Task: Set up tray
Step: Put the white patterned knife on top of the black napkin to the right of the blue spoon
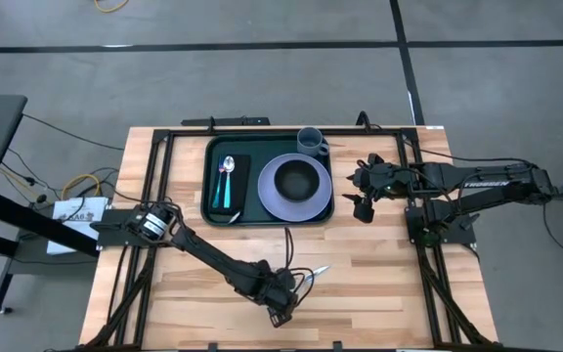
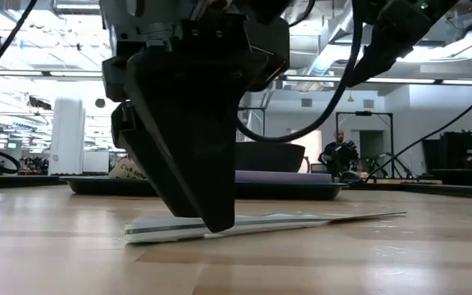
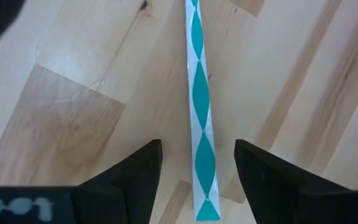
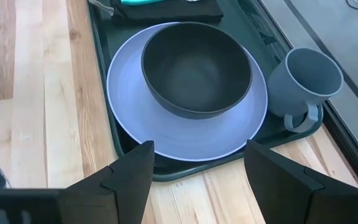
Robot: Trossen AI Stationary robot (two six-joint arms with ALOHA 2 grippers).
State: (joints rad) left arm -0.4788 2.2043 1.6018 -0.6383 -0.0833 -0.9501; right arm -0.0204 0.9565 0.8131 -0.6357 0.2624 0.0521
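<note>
The left gripper [image 3: 197,180], fingers spread, straddles a teal-patterned utensil handle [image 3: 199,99] lying flat on the surface [image 1: 194,293], its long axis running straight ahead between them. Farther off sits the tray [image 1: 215,217]; the right gripper [image 1: 363,188] waits open beside it.

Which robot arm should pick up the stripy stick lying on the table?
The left. Its tool is open right around the stick, down at the table. The right tool waits beside the tray, far from the stick.
</note>
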